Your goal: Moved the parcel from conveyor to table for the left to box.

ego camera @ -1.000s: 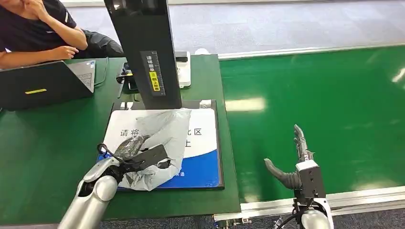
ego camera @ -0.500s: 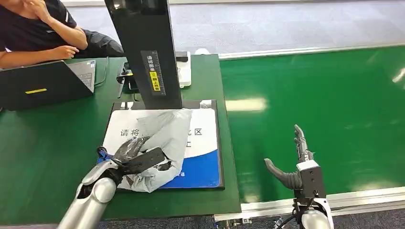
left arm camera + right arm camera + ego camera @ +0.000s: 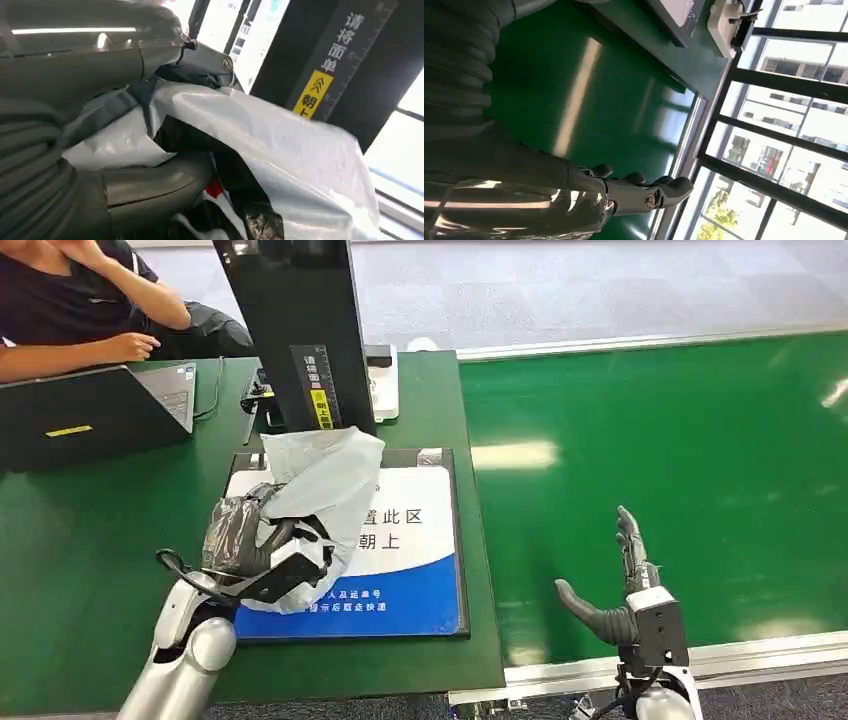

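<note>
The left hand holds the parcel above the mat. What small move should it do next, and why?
Probably lift the parcel a little higher and carry it away from the black post. The left hand grips its lower end, while its upper end hangs close to the post, over the mat. The right hand is open over the conveyor.

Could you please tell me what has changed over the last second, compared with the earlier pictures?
The left hand, holding the parcel, has lifted it off the placement mat and tilted it up toward the black column. The right hand stays open over the conveyor; the laptop stays put.
</note>
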Controlling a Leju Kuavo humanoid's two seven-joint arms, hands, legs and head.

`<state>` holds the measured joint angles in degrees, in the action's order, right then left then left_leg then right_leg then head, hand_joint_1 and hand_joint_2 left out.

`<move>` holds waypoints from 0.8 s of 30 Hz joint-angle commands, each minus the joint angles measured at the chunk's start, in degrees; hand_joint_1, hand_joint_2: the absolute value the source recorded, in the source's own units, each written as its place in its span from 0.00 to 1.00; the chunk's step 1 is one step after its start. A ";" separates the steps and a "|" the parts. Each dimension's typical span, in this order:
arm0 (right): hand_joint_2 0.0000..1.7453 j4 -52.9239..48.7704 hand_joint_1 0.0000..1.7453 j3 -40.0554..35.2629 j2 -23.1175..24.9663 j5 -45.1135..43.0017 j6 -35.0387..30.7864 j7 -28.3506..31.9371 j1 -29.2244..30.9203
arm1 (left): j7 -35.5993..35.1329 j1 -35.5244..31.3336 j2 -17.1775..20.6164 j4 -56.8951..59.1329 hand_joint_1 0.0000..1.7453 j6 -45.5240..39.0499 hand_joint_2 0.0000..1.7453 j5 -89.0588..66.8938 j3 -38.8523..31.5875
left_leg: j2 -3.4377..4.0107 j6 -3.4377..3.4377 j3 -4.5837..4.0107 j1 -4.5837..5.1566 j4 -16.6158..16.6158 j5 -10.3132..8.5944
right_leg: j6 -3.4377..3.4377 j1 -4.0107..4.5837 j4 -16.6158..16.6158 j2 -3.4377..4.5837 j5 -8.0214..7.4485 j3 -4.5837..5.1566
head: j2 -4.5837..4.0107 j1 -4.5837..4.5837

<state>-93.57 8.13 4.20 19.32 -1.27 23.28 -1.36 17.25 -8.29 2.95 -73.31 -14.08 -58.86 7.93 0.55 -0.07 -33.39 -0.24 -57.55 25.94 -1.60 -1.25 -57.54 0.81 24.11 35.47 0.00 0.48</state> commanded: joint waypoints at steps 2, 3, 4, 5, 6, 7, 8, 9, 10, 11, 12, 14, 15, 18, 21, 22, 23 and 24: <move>1.00 0.60 0.00 1.45 0.86 0.08 0.08 -0.01 0.30 | -0.08 -2.46 -3.49 -2.84 1.00 -12.02 1.00 -2.46 -13.07 | -0.11 -0.05 0.03 -0.08 -0.02 0.03 | 0.17 0.10 0.00 -0.14 0.01 -0.03 | 0.00 0.00; 1.00 0.86 0.00 1.43 0.78 0.07 0.04 -0.01 0.36 | -0.20 -2.64 -3.64 -2.29 1.00 -12.13 1.00 -2.65 -14.27 | -0.08 -0.04 0.00 -0.05 -0.02 0.02 | 0.12 0.07 -0.01 -0.10 0.01 -0.01 | 0.00 -0.02; 1.00 2.10 0.00 1.35 0.46 0.66 0.45 -2.47 -1.01 | -1.97 -1.39 -3.83 -0.40 1.00 -10.03 1.00 -3.22 -15.75 | -0.08 -0.05 0.05 -0.07 0.01 0.02 | 0.14 0.09 0.01 -0.10 0.00 -0.04 | 0.00 0.00; 1.00 3.43 0.00 1.63 0.54 0.46 -0.40 -0.65 -1.61 | -0.61 -1.04 -4.01 2.39 1.00 -12.33 1.00 -2.61 -17.23 | -0.09 -0.06 0.10 -0.07 0.04 0.02 | 0.17 0.09 0.03 -0.12 0.01 -0.09 | 0.00 -0.02; 1.00 3.73 0.00 1.80 0.61 0.40 -0.67 0.03 -1.90 | 0.18 -0.97 -3.97 3.52 1.00 -13.35 1.00 -2.12 -17.88 | -0.03 -0.04 0.15 -0.05 0.10 0.01 | 0.11 0.06 0.09 -0.05 0.00 -0.13 | 0.00 -0.02; 1.00 3.73 0.00 1.80 0.61 0.40 -0.67 0.03 -1.90 | 0.18 -0.97 -3.97 3.52 1.00 -13.35 1.00 -2.12 -17.88 | -0.06 -0.04 0.27 -0.04 0.20 0.00 | 0.14 0.06 0.17 -0.08 0.00 -0.24 | 0.00 -0.02; 1.00 3.73 0.00 1.80 0.61 0.40 -0.67 0.03 -1.90 | 0.18 -0.97 -3.97 3.52 1.00 -13.35 1.00 -2.12 -17.88 | -0.07 -0.04 0.26 -0.04 0.17 0.01 | 0.12 0.06 0.14 -0.09 0.01 -0.23 | 0.00 -0.02; 1.00 3.73 0.00 1.80 0.61 0.40 -0.67 0.03 -1.90 | 0.18 -0.97 -3.97 3.52 1.00 -13.35 1.00 -2.12 -17.88 | -0.10 -0.04 0.26 -0.04 0.17 0.00 | 0.15 0.07 0.15 -0.13 0.01 -0.24 | 0.00 -0.02; 1.00 3.67 0.00 1.81 0.62 0.40 -0.66 -0.08 -1.77 | 0.13 -1.14 -4.17 3.54 1.00 -13.29 1.00 -2.12 -17.78 | -0.09 -0.03 0.13 -0.05 0.10 0.00 | 0.11 0.07 0.10 -0.11 0.01 -0.12 | 0.00 -0.02; 1.00 3.35 0.00 1.87 0.68 0.40 -0.68 -0.14 -1.75 | -1.67 -1.60 -4.63 3.66 1.00 -15.19 1.00 -2.76 -19.30 | -0.12 -0.03 0.18 -0.05 0.13 0.01 | 0.14 0.08 0.12 -0.15 0.02 -0.17 | 0.00 -0.02; 1.00 3.29 0.00 2.01 0.71 0.40 -0.70 -0.14 -1.77 | -2.04 -2.30 -4.33 4.13 1.00 -15.75 1.00 -2.93 -20.56 | -0.09 -0.02 0.04 -0.04 0.08 0.00 | 0.09 0.06 0.08 -0.10 0.01 -0.03 | 0.00 -0.02; 1.00 3.36 0.00 2.18 0.83 0.40 -0.75 -0.14 -1.73 | -2.15 -3.29 -3.74 4.43 1.00 -15.94 1.00 -2.76 -23.00 | -0.11 -0.02 0.03 -0.05 0.05 0.01 | 0.11 0.07 0.06 -0.13 0.02 -0.04 | 0.00 -0.02; 1.00 3.38 0.00 2.23 0.85 0.40 -0.76 -0.14 -1.71 | -2.75 -3.60 -3.88 4.29 1.00 -16.94 1.00 -3.03 -24.35 | -0.12 -0.03 0.07 -0.06 0.08 0.00 | 0.13 0.08 0.09 -0.15 0.01 -0.09 | 0.00 -0.02; 1.00 2.76 0.00 3.01 1.08 0.38 -1.01 -0.10 -2.29 | -6.05 -4.64 -3.93 3.84 1.00 -22.29 1.00 -3.17 -32.22 | -0.02 -0.05 0.00 -0.07 0.05 0.01 | 0.13 0.08 0.05 -0.02 -0.01 0.01 | 0.00 -0.02; 1.00 2.88 0.00 3.57 1.09 0.30 -0.94 0.18 -2.48 | -5.67 -4.51 -2.55 4.15 1.00 -21.41 1.00 -2.69 -36.11 | 0.04 -0.06 0.06 -0.08 0.07 0.03 | 0.16 0.10 0.05 0.02 0.01 -0.02 | 0.00 -0.02; 1.00 3.32 0.00 3.56 1.01 0.26 -0.88 0.33 -2.28 | -5.73 -4.79 -2.45 4.94 1.00 -21.61 1.00 -3.20 -37.26 | 0.04 -0.07 0.12 -0.08 0.10 0.04 | 0.20 0.11 0.07 0.02 0.02 -0.06 | 0.00 0.00; 1.00 3.59 0.00 3.51 0.99 0.26 -0.86 0.39 -2.13 | -5.79 -4.90 -2.21 5.53 1.00 -21.69 1.00 -3.52 -37.85 | 0.09 -0.06 0.06 -0.07 0.06 0.05 | 0.14 0.10 0.04 0.10 0.01 0.01 | 0.00 -0.02; 1.00 3.59 0.00 3.51 0.99 0.26 -0.86 0.39 -2.13 | -5.79 -4.90 -2.21 5.53 1.00 -21.69 1.00 -3.52 -37.85 | 0.10 -0.07 0.15 -0.07 0.12 0.05 | 0.17 0.10 0.07 0.10 0.02 -0.05 | 0.00 -0.04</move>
<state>-92.74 9.59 4.22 19.67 -2.16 23.30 -3.70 11.76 -9.94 0.52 -72.63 -35.41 -61.44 -19.05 0.64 -0.08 -33.50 -0.26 -57.54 25.95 -1.58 -1.23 -57.55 0.94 24.10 35.62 0.00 0.44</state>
